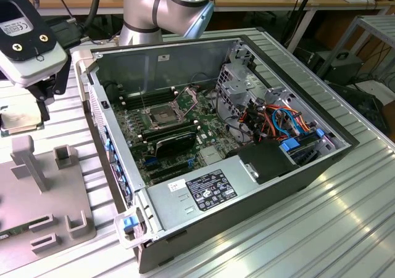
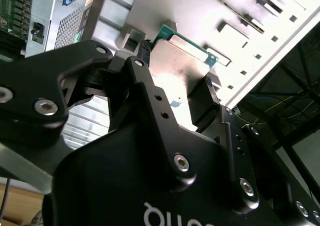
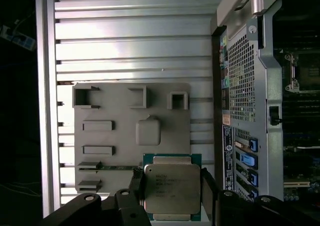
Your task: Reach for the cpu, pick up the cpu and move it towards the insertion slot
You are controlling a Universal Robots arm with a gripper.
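Note:
My gripper (image 1: 26,113) hangs at the exterior view's left, beside the open computer case and above a grey fixture plate. It is shut on the cpu (image 1: 15,122), a flat pale square chip with a green edge. In both wrist views the cpu (image 3: 171,188) (image 2: 177,70) sits level between the two black fingers (image 3: 136,185), which press on its opposite sides. The insertion slot (image 1: 162,114), a square socket with a silvery frame and a raised wire lever, lies on the motherboard inside the case, well to the exterior view's right of the gripper.
The grey fixture plate (image 1: 43,192) (image 3: 130,131) with raised blocks lies under the gripper. The case wall (image 1: 99,105) (image 3: 245,75) stands between the gripper and the socket. A black graphics card (image 1: 176,141) sits just in front of the socket. The arm's base (image 1: 160,7) stands behind the case.

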